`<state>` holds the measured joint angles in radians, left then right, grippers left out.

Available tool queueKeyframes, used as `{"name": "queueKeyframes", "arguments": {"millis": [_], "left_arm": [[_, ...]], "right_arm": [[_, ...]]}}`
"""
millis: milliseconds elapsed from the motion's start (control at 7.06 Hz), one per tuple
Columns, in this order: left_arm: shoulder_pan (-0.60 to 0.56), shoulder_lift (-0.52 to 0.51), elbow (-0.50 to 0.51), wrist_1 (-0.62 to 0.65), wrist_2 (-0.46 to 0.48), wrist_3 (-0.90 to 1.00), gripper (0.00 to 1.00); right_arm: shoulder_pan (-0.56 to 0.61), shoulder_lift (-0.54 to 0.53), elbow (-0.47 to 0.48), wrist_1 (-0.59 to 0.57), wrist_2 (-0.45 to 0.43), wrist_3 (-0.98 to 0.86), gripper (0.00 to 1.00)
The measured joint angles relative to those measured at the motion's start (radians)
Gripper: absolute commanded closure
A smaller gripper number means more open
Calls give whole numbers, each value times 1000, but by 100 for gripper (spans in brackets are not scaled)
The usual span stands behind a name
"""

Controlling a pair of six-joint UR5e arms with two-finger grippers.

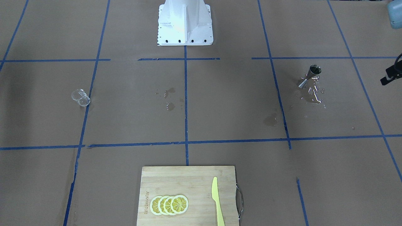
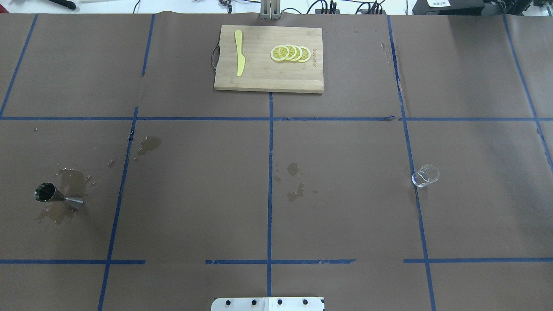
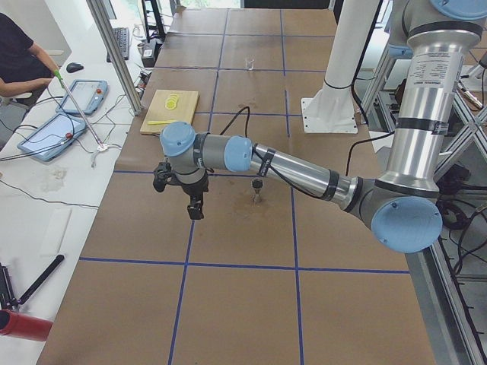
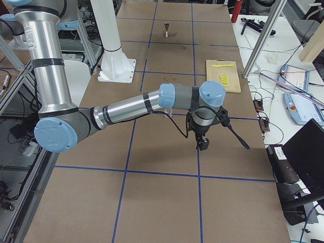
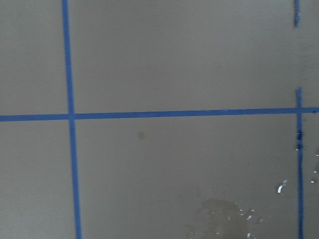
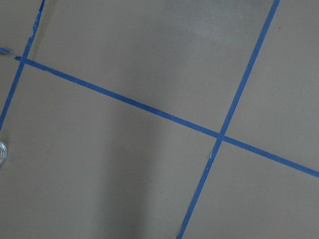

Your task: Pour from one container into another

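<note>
1. The jigger [image 2: 54,195] stands at the left edge of the overhead view, wide mouth up. It sits in a wet patch [image 2: 69,179] with droplets scattered round it. Bare bench lies on every side of it.
2. A smaller stain [image 2: 149,144] lies right of that, just past a blue tape line. More dark spots [image 2: 295,181] sit near the middle of the frame beside the centre line.
3. At upper centre a wooden cutting board [image 2: 268,75] lies close to the far edge of the bench [image 2: 194,216]. A yellow knife [image 2: 239,54] lies on its left half and overlapping lemon slices [image 2: 290,53] on its right.
4. The beaker [image 2: 425,176] stands at centre right, just beside a tape line, well apart from the jigger and with open paper all around.
5. The left arm's fingers [image 3: 195,210] hang over the bench, left of the jigger in the left side view. I cannot tell whether they are spread or closed.
6. The right arm's fingers [image 4: 202,144] hang over bare paper in the right side view. Their spread cannot be told either.
7. Brown paper covers the bench, ruled into squares by blue tape [image 2: 270,172]. The white base plate [image 2: 268,303] shows at bottom centre. A person [image 3: 19,57] sits at a side desk in the upper left of the left side view.
</note>
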<state>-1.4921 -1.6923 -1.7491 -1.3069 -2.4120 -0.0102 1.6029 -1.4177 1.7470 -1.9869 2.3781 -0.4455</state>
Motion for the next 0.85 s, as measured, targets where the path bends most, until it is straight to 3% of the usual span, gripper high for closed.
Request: {"name": "queueKeyframes", "arguments": {"millis": [425,850], "left_arm": [[-14,30,-21,-13,-3,54,0],[-20,56,6,-108,-2,87,0]], "right_arm": [[4,-90,4,110,-1,95,0],[-13,-171,-3,237,22,138,0]]}}
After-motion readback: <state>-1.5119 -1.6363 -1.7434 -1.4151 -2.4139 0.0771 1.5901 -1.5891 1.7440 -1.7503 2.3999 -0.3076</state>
